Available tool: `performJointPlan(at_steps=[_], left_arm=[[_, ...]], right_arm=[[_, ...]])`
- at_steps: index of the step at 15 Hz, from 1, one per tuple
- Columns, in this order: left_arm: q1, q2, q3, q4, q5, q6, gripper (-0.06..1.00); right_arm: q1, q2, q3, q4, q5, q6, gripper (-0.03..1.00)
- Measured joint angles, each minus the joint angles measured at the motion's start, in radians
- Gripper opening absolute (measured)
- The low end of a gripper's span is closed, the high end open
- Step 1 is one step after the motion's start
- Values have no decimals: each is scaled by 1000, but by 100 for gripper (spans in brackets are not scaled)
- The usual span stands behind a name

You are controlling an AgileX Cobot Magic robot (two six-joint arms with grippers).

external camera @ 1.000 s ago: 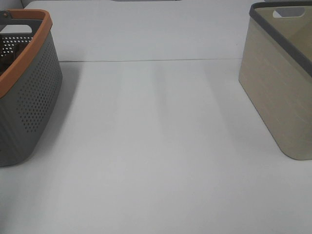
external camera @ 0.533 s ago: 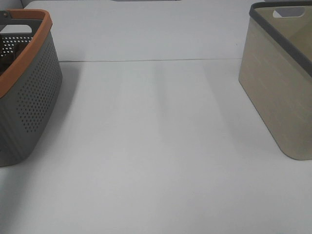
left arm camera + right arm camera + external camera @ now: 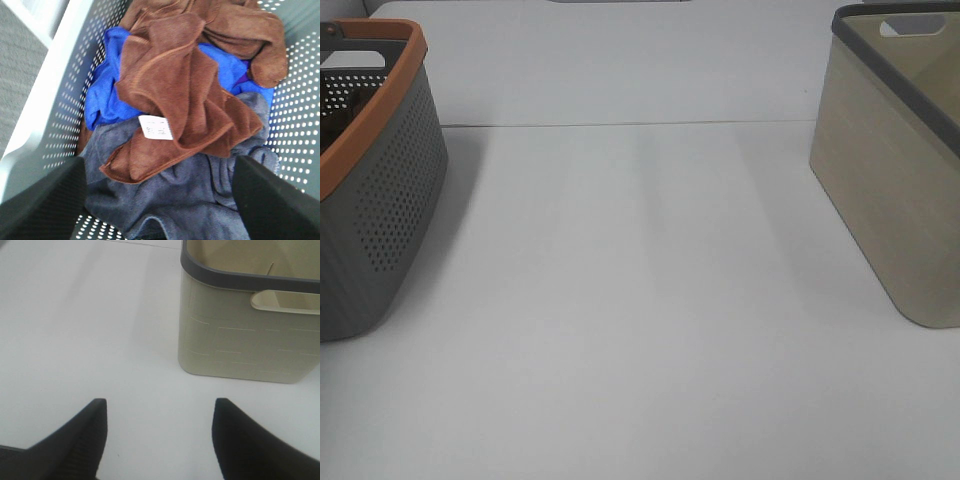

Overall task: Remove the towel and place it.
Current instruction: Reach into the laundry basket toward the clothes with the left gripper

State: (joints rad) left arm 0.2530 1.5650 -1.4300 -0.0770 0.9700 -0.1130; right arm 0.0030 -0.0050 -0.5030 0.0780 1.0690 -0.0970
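The towel [image 3: 185, 90] is a brown cloth with a small white label [image 3: 156, 127]. In the left wrist view it lies crumpled on top of a blue cloth [image 3: 107, 95] and a dark grey cloth [image 3: 185, 200] inside the perforated grey basket [image 3: 60, 115]. My left gripper [image 3: 160, 165] hangs open just above the pile, one finger on each side of the towel's labelled corner, touching nothing. My right gripper [image 3: 160, 402] is open and empty over the white table. Neither gripper shows in the exterior high view.
The grey basket with an orange rim [image 3: 390, 200] stands at the table's left edge. A beige basket with a dark grey rim [image 3: 890, 190] stands at the right, also in front of the right gripper as the beige basket [image 3: 240, 340]. White table [image 3: 640, 300] lies between them.
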Motion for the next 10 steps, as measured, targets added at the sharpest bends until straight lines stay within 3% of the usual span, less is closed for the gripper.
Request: performJointPlan(at_steps=[3,5,10], left_arm=[[145,67,-19,-212,26,103,76],[201,116,-19,-320,24,148,76],[207,238,-29,-386,-39,163,76]], right_arm=[[0,0,0,0,0,0,60],[0,0,0,0,0,0,60],[0,0,0,0,0,0,60]])
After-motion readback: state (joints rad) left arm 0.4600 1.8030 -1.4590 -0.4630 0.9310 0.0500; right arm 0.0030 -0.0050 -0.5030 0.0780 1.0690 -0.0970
